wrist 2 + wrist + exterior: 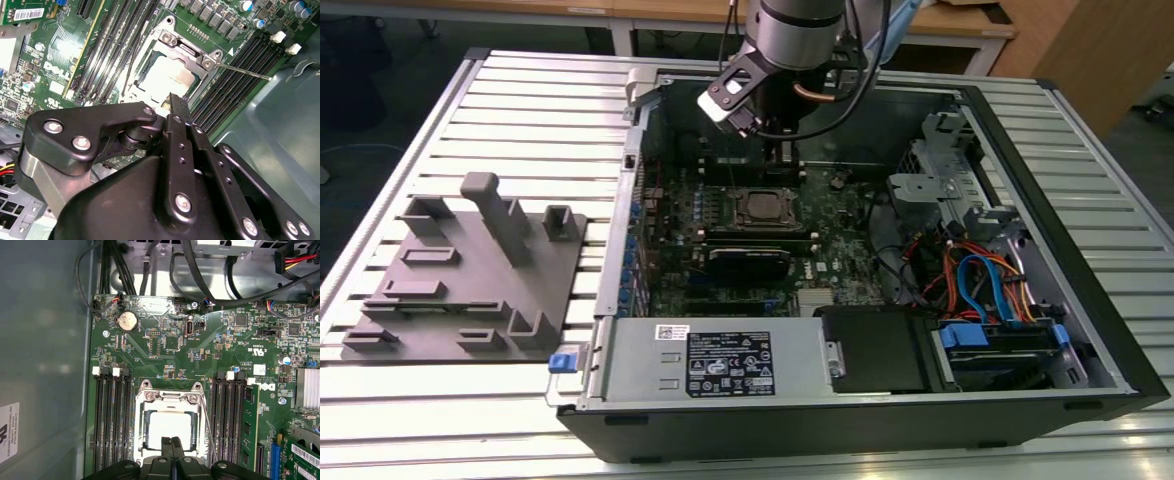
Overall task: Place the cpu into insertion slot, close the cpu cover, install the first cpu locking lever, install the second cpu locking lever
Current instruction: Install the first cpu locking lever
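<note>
Black gripper [172, 444], fingertips together, empty, beside silvery square cpu [170, 425] lying flat under silvery frame cover [170, 396]; thin lever [209, 432] alongside.

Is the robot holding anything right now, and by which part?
Nothing, it seems: the tool is shut empty, its tip close to the cpu seated under the cpu cover.
</note>
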